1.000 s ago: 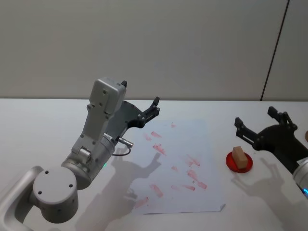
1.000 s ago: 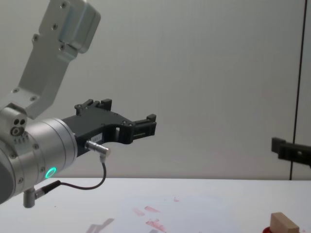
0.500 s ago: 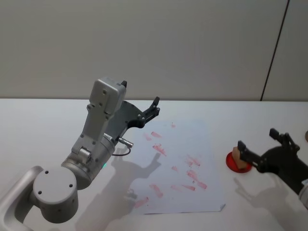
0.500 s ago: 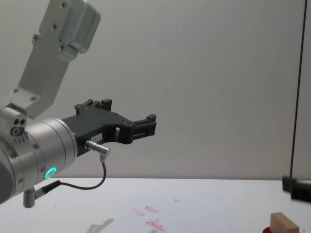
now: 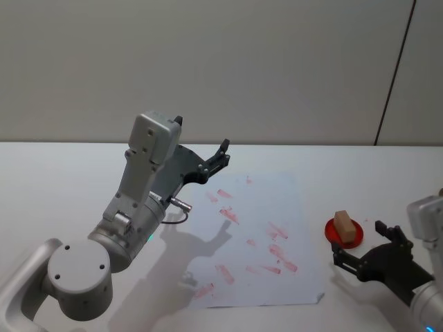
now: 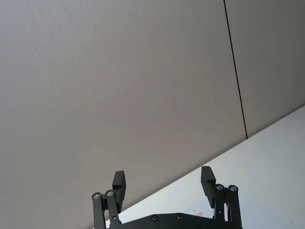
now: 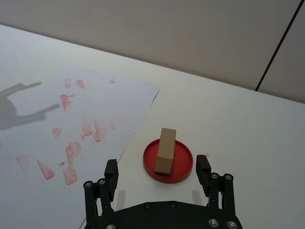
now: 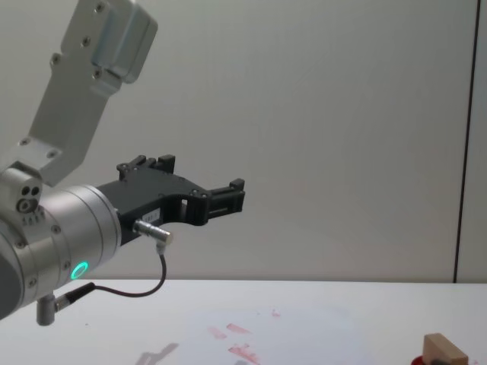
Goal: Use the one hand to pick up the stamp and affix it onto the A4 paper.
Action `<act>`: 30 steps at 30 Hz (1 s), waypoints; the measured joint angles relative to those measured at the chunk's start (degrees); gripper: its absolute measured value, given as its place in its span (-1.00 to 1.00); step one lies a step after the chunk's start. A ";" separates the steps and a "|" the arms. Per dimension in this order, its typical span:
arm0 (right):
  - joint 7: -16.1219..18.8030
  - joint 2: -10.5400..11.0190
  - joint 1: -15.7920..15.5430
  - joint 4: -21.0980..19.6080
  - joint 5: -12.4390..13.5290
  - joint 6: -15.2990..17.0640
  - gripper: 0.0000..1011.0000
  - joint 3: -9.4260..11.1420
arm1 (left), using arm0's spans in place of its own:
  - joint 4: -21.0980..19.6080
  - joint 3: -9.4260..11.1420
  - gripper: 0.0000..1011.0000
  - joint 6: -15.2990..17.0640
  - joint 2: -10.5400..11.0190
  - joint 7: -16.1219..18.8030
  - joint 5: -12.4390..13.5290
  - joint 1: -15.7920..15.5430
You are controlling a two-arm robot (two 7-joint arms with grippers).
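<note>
— How is the right hand (image 5: 358, 243) sitting?
— It is hanging low at the near right, fingers spread wide, gripping nothing.
— Anything cut off?
— Its arm is running off the corner.
— The stamp (image 5: 343, 225)?
— A pale wooden block, just beyond the fingertips, standing on the red ink pad (image 5: 354, 240), right of the A4 paper (image 5: 263, 207). The left hand (image 5: 223, 153) is hanging raised and open, far left.

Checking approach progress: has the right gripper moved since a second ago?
Yes. The right gripper has come down almost straight, at the near side of the ink pad.
</note>
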 joint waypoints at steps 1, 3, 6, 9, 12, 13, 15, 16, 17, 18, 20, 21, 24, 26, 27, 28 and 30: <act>-0.07 -0.49 0.42 0.74 -0.70 0.16 0.98 -0.25 | 0.00 0.00 0.98 0.00 0.00 0.00 0.00 0.00; -0.16 -1.06 0.98 1.56 -1.48 0.28 0.98 -0.54 | 0.00 0.00 0.98 0.00 0.00 0.01 0.00 0.00; -0.32 -2.10 2.02 3.11 -2.67 0.30 0.98 -1.00 | 0.00 0.00 0.98 0.00 0.00 0.01 0.00 0.00; -0.59 -3.02 3.10 4.47 -3.81 0.02 0.98 -1.33 | 0.00 0.00 0.98 0.00 0.00 0.01 0.00 0.00; -0.89 -3.88 4.08 5.68 -4.72 -0.48 0.98 -1.55 | 0.00 0.00 0.98 0.00 0.00 0.01 0.00 0.00; -0.96 -3.98 4.22 5.84 -4.90 -0.61 0.98 -1.58 | 0.00 0.00 0.98 0.00 0.00 0.01 0.00 0.00; -1.16 -4.45 4.85 6.55 -5.35 -0.97 0.98 -1.64 | 0.00 0.00 0.98 0.00 0.00 0.01 0.00 0.00; -1.25 -4.58 5.02 6.74 -5.52 -1.14 0.98 -1.65 | 0.00 0.00 0.98 0.00 0.00 0.01 0.00 0.00; -1.31 -4.69 5.18 6.91 -5.62 -1.26 0.98 -1.66 | 0.00 0.00 0.98 0.00 0.00 0.01 0.00 0.00; -1.45 -4.94 5.51 7.28 -5.81 -1.46 0.98 -1.66 | 0.00 0.00 0.98 0.00 0.00 0.01 0.00 0.00; -1.63 -5.20 5.86 7.64 -6.00 -1.73 0.98 -1.66 | 0.00 0.00 0.98 0.00 0.00 0.01 0.00 0.00; -1.71 -5.31 6.00 7.77 -6.05 -1.80 0.98 -1.64 | 0.00 0.00 0.98 0.00 0.00 0.01 0.00 0.00; -1.92 -5.55 6.34 8.08 -6.15 -1.95 0.98 -1.59 | 0.00 0.00 0.98 0.00 0.00 0.01 0.00 0.00; -2.01 -5.70 6.53 8.27 -6.16 -1.95 0.98 -1.51 | 0.00 0.00 0.98 0.00 0.00 0.01 0.00 0.00; -2.01 -5.70 6.53 8.27 -6.16 -1.95 0.98 -1.51 | 0.00 0.00 0.98 0.00 0.00 0.01 0.00 0.00; -2.06 -5.77 6.62 8.37 -6.15 -1.89 0.98 -1.45 | 0.00 0.00 0.98 0.00 0.00 0.01 0.00 0.00; -2.09 -5.87 6.72 8.48 -6.03 -1.64 0.98 -1.38 | 0.00 0.00 0.98 0.00 0.00 0.01 0.00 0.00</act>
